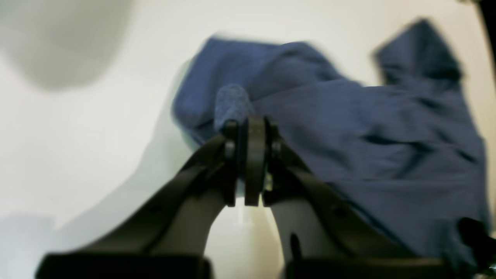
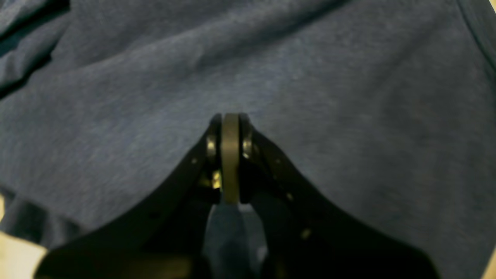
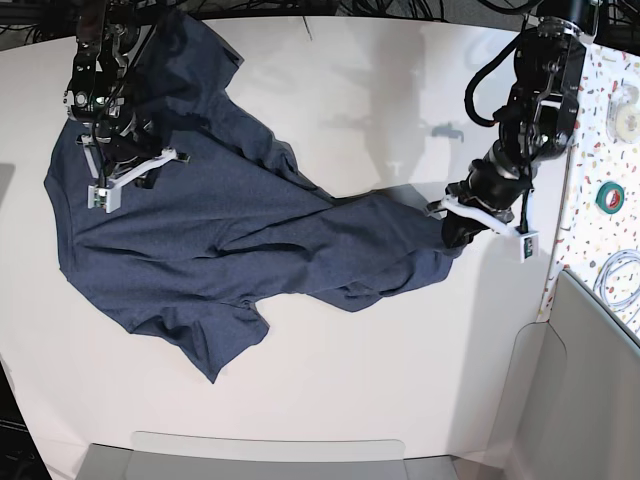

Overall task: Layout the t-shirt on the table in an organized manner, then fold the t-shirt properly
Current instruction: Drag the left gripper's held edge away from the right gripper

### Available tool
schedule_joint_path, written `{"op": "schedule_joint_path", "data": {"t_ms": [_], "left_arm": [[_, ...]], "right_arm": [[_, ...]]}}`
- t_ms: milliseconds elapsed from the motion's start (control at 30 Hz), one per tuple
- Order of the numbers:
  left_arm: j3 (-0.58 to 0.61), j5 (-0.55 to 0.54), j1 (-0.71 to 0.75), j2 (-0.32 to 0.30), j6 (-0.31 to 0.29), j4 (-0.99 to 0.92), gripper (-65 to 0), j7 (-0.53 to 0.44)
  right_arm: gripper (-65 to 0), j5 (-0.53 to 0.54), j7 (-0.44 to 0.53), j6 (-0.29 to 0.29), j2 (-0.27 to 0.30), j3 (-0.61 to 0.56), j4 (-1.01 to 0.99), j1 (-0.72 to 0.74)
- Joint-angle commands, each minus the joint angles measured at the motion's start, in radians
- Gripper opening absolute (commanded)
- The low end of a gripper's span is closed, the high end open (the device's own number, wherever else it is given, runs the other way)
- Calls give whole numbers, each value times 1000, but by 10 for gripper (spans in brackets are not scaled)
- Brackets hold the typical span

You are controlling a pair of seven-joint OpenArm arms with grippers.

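The dark navy t-shirt (image 3: 210, 240) lies crumpled and partly spread on the white table (image 3: 400, 90); no lettering shows. My left gripper (image 1: 254, 128) is shut on a fold at the shirt's right end, with a nub of cloth (image 1: 231, 104) poking out past the fingertips. In the base view this gripper (image 3: 447, 235) holds that end well above the table. My right gripper (image 2: 230, 124) is shut, with cloth showing between its fingers, and the shirt (image 2: 348, 116) fills its view. In the base view it (image 3: 100, 150) sits over the shirt's upper left part.
A speckled surface (image 3: 600, 150) runs along the table's right side and holds a green tape roll (image 3: 612, 195), a white roll (image 3: 628, 105) and cables (image 3: 615, 280). A grey panel (image 3: 270, 450) lies along the front edge. Cables hang at the back.
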Motion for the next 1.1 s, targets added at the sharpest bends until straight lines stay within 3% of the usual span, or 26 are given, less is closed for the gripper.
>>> {"op": "schedule_joint_path", "data": {"t_ms": [0,467,767,900,1067], "left_arm": [[-28,6,9,-14,0,31,-650,-18],[-195,1,219,-12,0,66,-650,-55],[-177,0,374,-9,-1,69,-650,-231],[-108,1,386,-15,-1,69,-650,-286],[-59,3,382,-15,-1,69,-650,-289]], "right_arm": [[-650,-2,21,2,21,-4,19,2],[-650,-4,21,2,50,-30,19,11],[-650,-36,23,2,56,-30,21,12],[-650,-41,26,5,53,-32,45,12],[-650,-45,26,86,7,-70,110,34]]}}
